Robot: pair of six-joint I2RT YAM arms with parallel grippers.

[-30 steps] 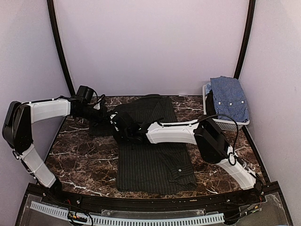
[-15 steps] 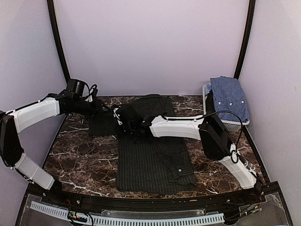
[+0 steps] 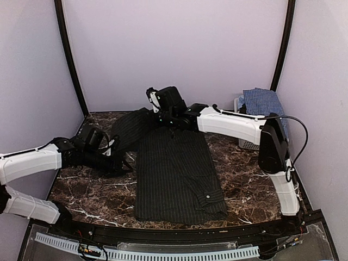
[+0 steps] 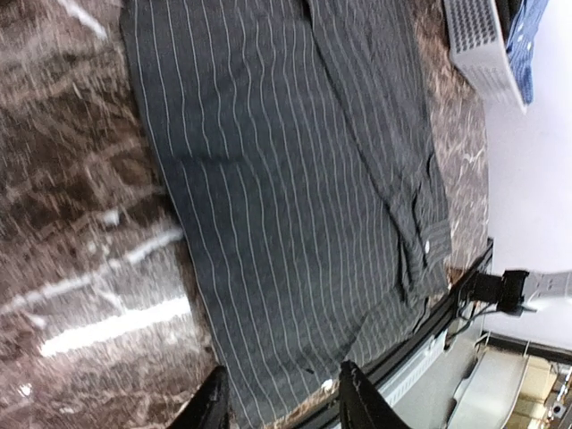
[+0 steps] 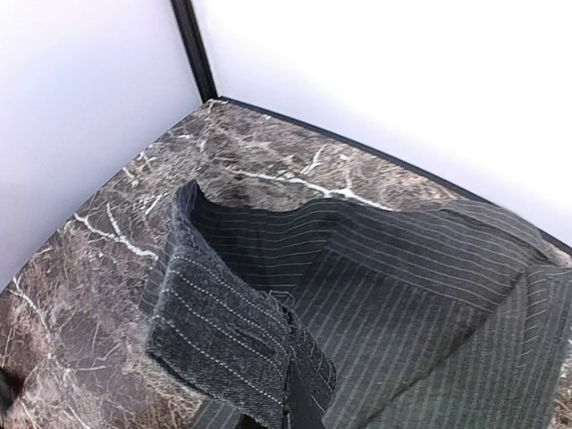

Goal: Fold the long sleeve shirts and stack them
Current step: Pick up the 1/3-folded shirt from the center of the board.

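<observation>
Top external view: a dark brown marble table point(image 3: 92, 190) with white veins sits inside pale lilac walls point(image 3: 179, 49), with a black pole point(image 3: 68, 54) rising at each back corner.

At the left, the left arm point(image 3: 32, 163) lies low over the table and reaches rightward, its wrist beside the left edge of the black shirt point(image 3: 174, 174). In the left wrist view the left gripper point(image 4: 284, 404) has its two fingers point(image 4: 211, 407) spread apart over the shirt's hem, with no cloth between them; they do not touch the fabric.

The pinstriped black shirt lies flat in the middle of the table, running from the near edge toward the back, with its far left part raised off the marble.

The right arm point(image 3: 234, 122) rises from its base at the near right, bends at the elbow, and stretches leftward across the back of the table. The right gripper point(image 3: 156, 110) is clamped on a folded piece of the black shirt, holding it up above the table.

At the far right, the blue checked shirt point(image 3: 263, 103) lies heaped in a white basket point(image 3: 249, 144) by the wall.
</observation>
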